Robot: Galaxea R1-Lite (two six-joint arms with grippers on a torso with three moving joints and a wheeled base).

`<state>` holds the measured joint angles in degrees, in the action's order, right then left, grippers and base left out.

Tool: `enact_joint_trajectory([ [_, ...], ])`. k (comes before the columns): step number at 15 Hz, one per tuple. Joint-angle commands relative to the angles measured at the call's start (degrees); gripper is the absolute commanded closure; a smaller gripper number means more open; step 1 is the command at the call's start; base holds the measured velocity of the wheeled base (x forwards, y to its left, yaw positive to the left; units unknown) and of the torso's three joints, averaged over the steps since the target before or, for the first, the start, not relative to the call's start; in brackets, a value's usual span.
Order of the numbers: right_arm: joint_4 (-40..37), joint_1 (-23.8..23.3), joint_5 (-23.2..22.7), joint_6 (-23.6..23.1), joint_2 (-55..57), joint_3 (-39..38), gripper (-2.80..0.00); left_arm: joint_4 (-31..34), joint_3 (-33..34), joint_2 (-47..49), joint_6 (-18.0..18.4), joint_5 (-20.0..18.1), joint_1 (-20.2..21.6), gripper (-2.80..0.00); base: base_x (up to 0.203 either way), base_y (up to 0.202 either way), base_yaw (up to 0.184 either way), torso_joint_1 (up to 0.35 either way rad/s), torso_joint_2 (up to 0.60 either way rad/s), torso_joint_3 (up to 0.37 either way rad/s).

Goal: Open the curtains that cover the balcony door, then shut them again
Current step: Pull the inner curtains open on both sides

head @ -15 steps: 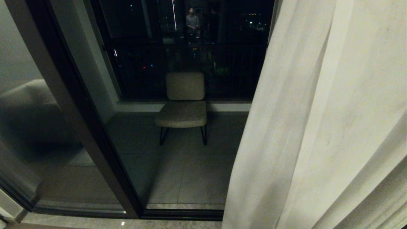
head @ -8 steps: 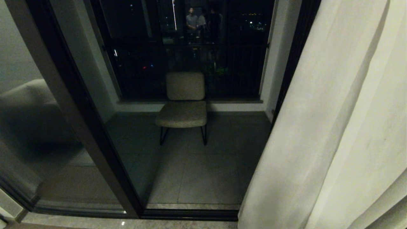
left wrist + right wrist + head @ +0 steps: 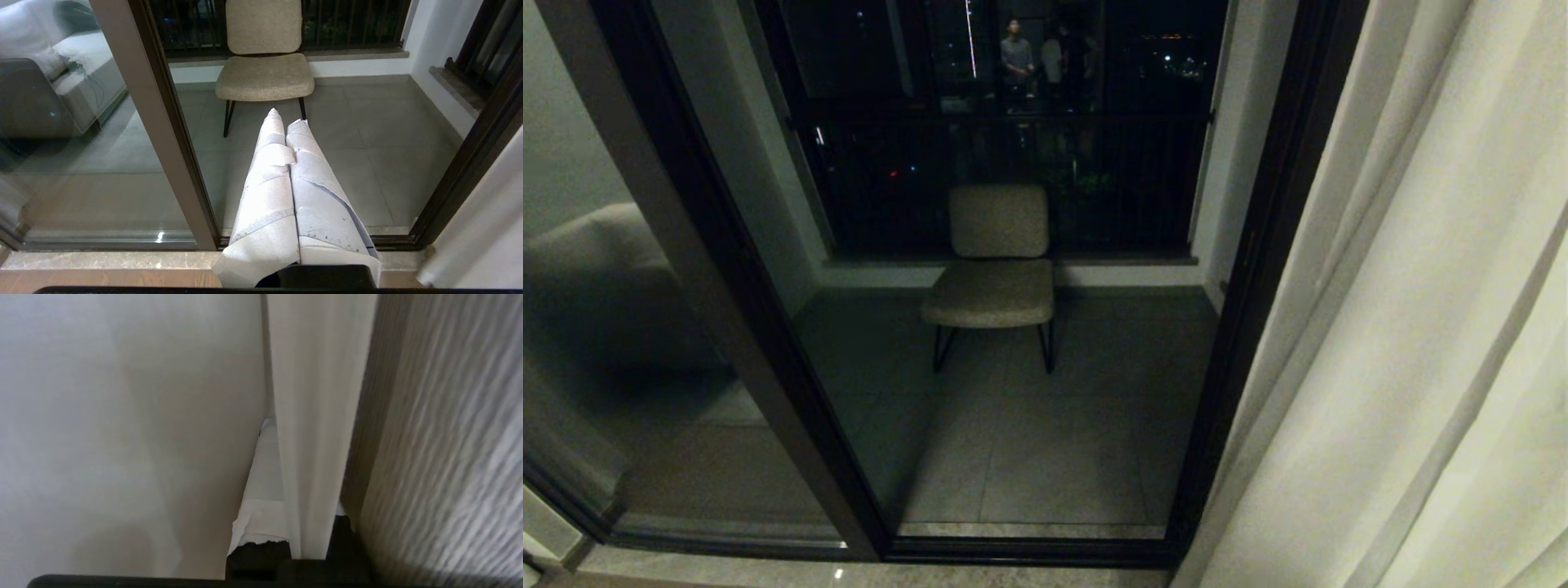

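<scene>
**Curtains bunched at the right of the balcony door, a fold pinched in the right gripper**

Curtains [image 3: 318,416] fill the right wrist view, where the right gripper [image 3: 271,428] has its white-wrapped fingers [image 3: 265,473] pressed together on a narrow vertical fold of the cream fabric; one finger shows, the other is hidden behind the fold. Smooth cloth spreads to one side of the fold and a ribbed, blurred panel to the other. This view shows only fabric, and neither glass nor floor.

The left wrist view shows the left gripper [image 3: 286,118], its two paper-wrapped fingers [image 3: 269,183] closed flat against each other and holding nothing, pointing level out toward the balcony. Beyond the tips stands a beige chair [image 3: 264,57] with thin black legs on the grey tiled balcony floor [image 3: 367,139].

The head view shows neither arm. It shows the curtains [image 3: 1421,327] hanging in pleats at the right, just beside the right upright of the balcony door [image 3: 1258,269], whose dark frame is uncovered down to the sill. The glass panes between the uprights are bare, and the chair [image 3: 995,269] sits behind them against a dark railing [image 3: 1013,163]. A reflection of people [image 3: 1029,61] appears high in the glass, visible only here. The left pane mirrors a sofa [image 3: 49,73], clearer from the left wrist.
</scene>
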<state>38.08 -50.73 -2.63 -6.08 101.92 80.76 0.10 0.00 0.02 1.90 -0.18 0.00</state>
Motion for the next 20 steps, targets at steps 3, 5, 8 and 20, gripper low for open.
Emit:
enact_joint_trajectory([
  [3, 1.44, -1.12, 0.00, -0.16, 3.63, 1.16, 0.00, -0.01, 0.00, -0.02, 0.03, 0.01, 0.00, 0.00, 0.000, 0.000, 0.000, 0.000, 0.00, 0.000],
  [5, 2.36, -1.04, -0.17, -0.33, 3.73, 1.15, 0.00, -0.01, 0.00, -0.02, 0.03, 0.01, 0.00, 0.00, 0.000, 0.000, 0.000, 0.000, 0.00, 0.000],
  [8, 2.35, -0.70, -2.64, -0.42, 2.79, 0.43, 0.00, -0.01, 0.00, -0.02, 0.03, 0.01, 0.00, 0.00, 0.000, 0.000, 0.000, 0.000, 0.00, 0.000],
  [20, 1.48, 11.50, -24.17, -0.04, -13.96, -13.91, 0.00, -0.01, 0.00, -0.02, 0.03, 0.01, 0.00, 0.00, 0.000, 0.000, 0.000, 0.000, 0.00, 0.000],
])
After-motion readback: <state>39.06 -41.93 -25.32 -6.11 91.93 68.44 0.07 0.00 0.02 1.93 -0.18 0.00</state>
